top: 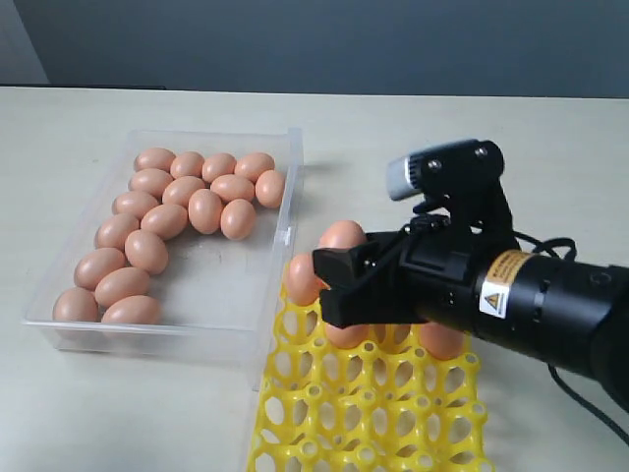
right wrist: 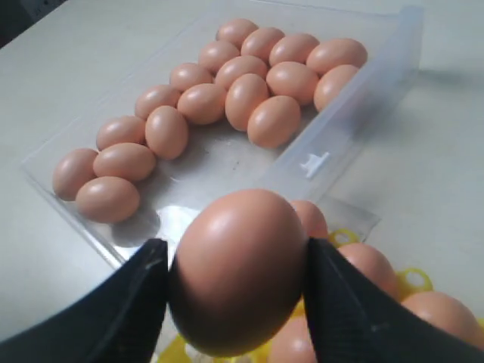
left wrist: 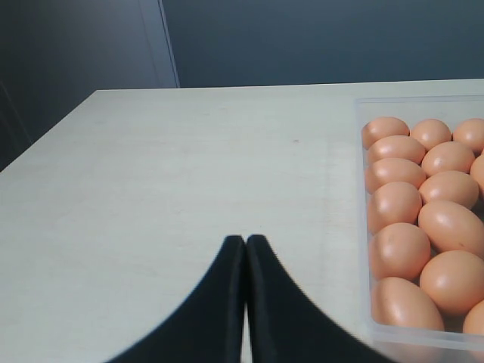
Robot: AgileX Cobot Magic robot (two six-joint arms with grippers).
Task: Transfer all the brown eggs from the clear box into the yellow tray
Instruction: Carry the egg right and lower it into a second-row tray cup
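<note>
Jaws of the right gripper (right wrist: 236, 261) pinch one brown egg (right wrist: 238, 272) across its middle, one pad on each side. That grip prob keeps the smooth shell from squirting out, and the wide spread is just the egg's own width. Left gripper (left wrist: 246, 243) has its jaws pressed together w/ nothing between them. It hangs over bare table (top: 88, 413) just beside the clear box (top: 221, 280), prob parked there so it's out of the working arm's way. The box sits to the left in the exterior view and holds most of the eggs (top: 187, 192). They're bunched along the far end and the outer long wall, and the floor nearest the tray is bare, prob b/c that side is the shortest reach. Yellow tray (top: 373, 418) lies right against the box, so each carry is short. A few eggs (top: 442, 339) sit in its far cups, and the near rows are open. The held egg hovers over the tray's box-side edge. Can't tell which cup it's over, since the arm hides that.
</note>
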